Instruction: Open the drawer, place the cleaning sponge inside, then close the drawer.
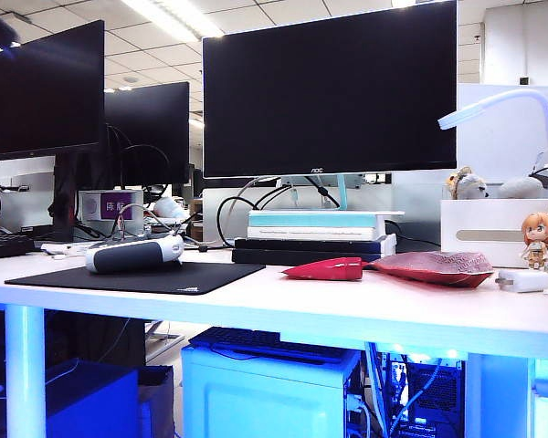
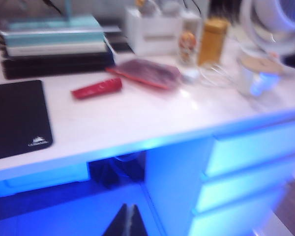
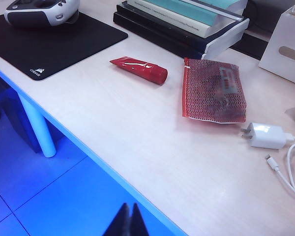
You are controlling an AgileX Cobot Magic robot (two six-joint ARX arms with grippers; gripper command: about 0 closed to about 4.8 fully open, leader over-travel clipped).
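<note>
The cleaning sponge shows in none of the views. A stack of white drawers (image 2: 250,147) sits under the desk's right end in the left wrist view, and all their fronts are closed. My left gripper (image 2: 129,210) hangs shut and empty in front of the desk (image 2: 113,123), higher than its top and off to the left of the drawers. My right gripper (image 3: 128,209) is also shut with nothing in it, just outside the desk's front edge (image 3: 152,201) and over the floor. Only the left gripper appears in the exterior view.
On the desk lie a red tube (image 3: 139,69), a red zip pouch (image 3: 214,91), a white charger with cable (image 3: 265,135), a black mouse pad (image 3: 44,42) with a controller (image 1: 134,253), and stacked books (image 1: 315,237). A white box (image 1: 493,228), a figurine (image 1: 539,239), a yellow tin (image 2: 212,42) and a fan (image 2: 275,24) stand behind.
</note>
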